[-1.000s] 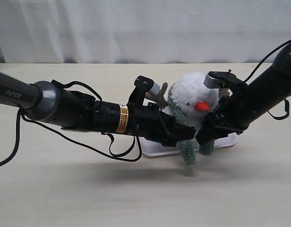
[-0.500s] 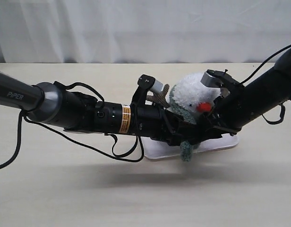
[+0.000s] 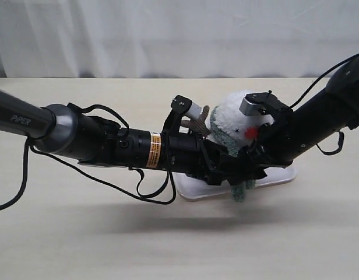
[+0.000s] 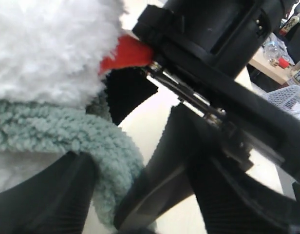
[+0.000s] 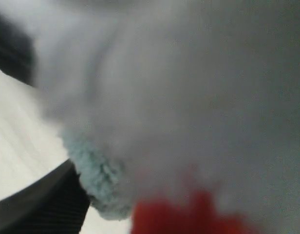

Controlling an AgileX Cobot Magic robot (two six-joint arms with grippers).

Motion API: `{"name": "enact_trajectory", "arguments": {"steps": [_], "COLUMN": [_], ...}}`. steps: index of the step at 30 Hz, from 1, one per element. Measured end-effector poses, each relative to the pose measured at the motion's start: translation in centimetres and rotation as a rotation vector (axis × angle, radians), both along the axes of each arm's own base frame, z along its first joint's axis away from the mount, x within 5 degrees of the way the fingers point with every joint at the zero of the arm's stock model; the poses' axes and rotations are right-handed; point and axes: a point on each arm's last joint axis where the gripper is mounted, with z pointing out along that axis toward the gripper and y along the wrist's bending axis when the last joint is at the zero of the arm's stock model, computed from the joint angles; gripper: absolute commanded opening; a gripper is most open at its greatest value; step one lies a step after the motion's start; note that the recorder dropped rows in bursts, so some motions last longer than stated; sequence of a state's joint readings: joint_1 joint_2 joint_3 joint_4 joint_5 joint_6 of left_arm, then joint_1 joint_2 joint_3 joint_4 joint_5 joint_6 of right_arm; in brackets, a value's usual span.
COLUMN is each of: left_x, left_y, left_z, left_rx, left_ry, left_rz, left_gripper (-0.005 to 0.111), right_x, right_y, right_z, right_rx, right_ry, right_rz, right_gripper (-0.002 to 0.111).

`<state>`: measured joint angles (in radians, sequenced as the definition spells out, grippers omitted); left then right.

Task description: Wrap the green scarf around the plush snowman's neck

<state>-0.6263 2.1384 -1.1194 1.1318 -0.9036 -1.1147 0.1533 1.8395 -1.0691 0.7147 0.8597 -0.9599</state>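
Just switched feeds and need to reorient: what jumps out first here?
The left arm and right arm meet mid-table at the plush snowman, which sits on a white tray. The green scarf lies along its neck, one end dangling in front. The left gripper is part open against it.

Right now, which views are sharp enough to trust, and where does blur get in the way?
Exterior view: sharp, evenly lit, soft shadow on the table. Left wrist view: plush snowman and green scarf crisp, background blurred. Right wrist view: defocused, the snowman a grey smear; only the scarf's edge reads.
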Motion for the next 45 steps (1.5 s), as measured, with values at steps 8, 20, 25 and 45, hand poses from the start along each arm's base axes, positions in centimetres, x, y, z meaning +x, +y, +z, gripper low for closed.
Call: {"name": "enact_trajectory", "arguments": {"steps": [8, 20, 25, 45], "left_x": [0.3, 1.4, 2.4, 3.0], "left_y": [0.1, 1.6, 3.8, 5.2], "left_z": [-0.5, -0.7, -0.8, -3.6], "left_rx": [0.027, 0.067, 0.120, 0.542], "left_ry": [0.007, -0.034, -0.085, -0.276], "left_rz": [0.032, 0.035, -0.027, -0.020], "left_gripper": [0.055, 0.055, 0.055, 0.000], "right_x": [-0.3, -0.5, -0.2, 0.6], "right_y": [0.8, 0.8, 0.8, 0.7], "right_z": [-0.2, -0.3, 0.1, 0.6], "right_rx": [-0.031, -0.069, -0.076, -0.077], "right_ry": [0.019, 0.025, -0.010, -0.054], "right_rz": [-0.009, -0.001, -0.024, -0.082], "right_gripper": [0.011, 0.004, 0.004, 0.004]}}
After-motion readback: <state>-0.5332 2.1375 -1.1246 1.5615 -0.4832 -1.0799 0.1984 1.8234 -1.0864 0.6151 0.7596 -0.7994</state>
